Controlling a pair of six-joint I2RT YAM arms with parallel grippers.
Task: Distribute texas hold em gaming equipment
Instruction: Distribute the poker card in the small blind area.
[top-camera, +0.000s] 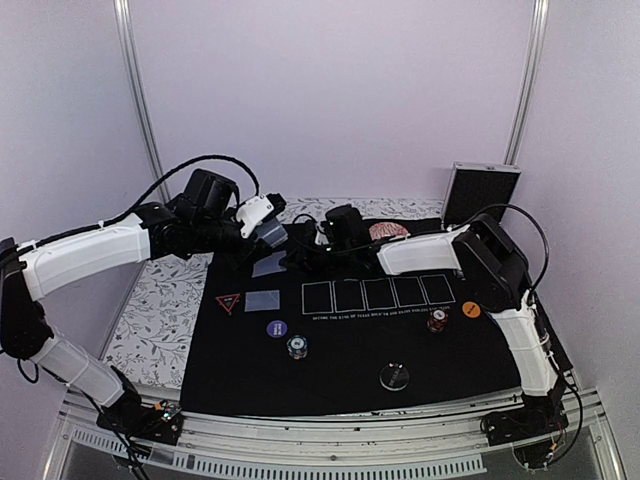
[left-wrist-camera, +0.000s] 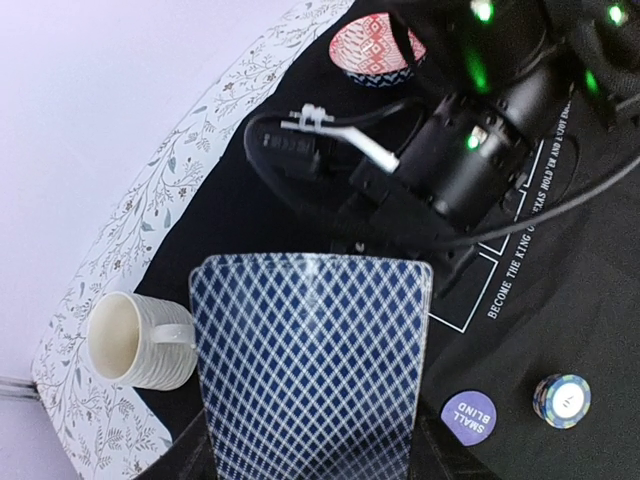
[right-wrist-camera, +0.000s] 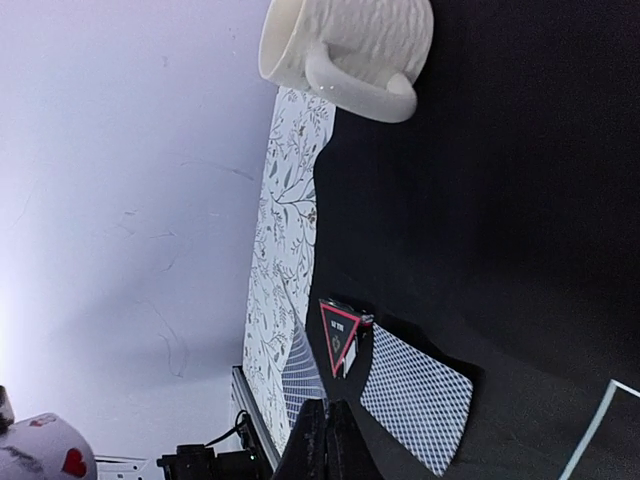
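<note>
Over the mat's (top-camera: 340, 370) far left corner, we have both arms at the cards.
Our left gripper (top-camera: 266, 230) clasps the pack (left-wrist-camera: 310, 370), jaws partly apart. Our right gripper (right-wrist-camera: 322, 440), jaws shut, seems to pinch one loose card (top-camera: 268, 264) by its edge, above the dealt card (right-wrist-camera: 415, 410) beside the triangle (right-wrist-camera: 340, 335). We judge so thin a hold could let it slip and land skewed, and the close wrists could knock together.
</note>
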